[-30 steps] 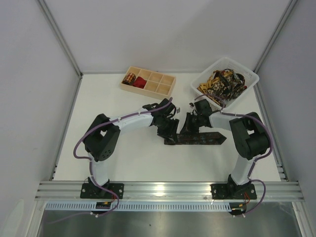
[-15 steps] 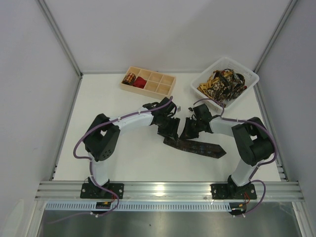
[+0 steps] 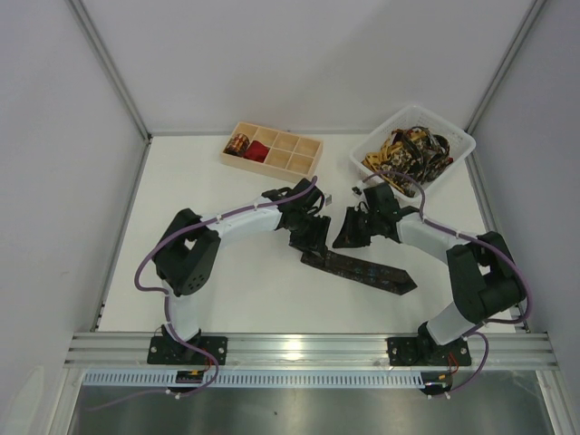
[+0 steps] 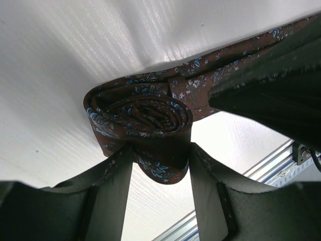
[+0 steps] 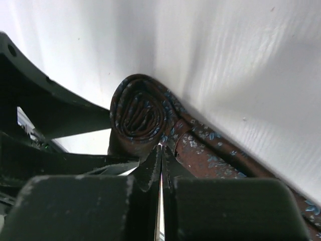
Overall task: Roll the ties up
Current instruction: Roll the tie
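A dark brown tie with small blue flowers is partly rolled; its coil [image 4: 143,113] sits between the fingertips of my left gripper [image 4: 160,150], which is part open. The unrolled tail [image 3: 367,270] runs down and to the right across the table, ending in a point. My right gripper [image 5: 161,150] is shut with nothing between its jaws, its tips raised clear of the coil [image 5: 140,113], just to its right. In the top view the left gripper [image 3: 313,234] and right gripper [image 3: 349,231] are mid-table with a gap between them, and the left one hides the coil.
A pale wooden tray [image 3: 313,145] at the back holds a gold-and-black coil [image 3: 238,143] and a red coil [image 3: 258,151]. A white basket [image 3: 458,138] at the back right holds several loose patterned ties [image 3: 408,152]. Grey walls close in both sides.
The right arm's elbow has swung out to the right while its gripper lifted away from the coil. The tie's tail, earlier lying level, now slants down to the right.
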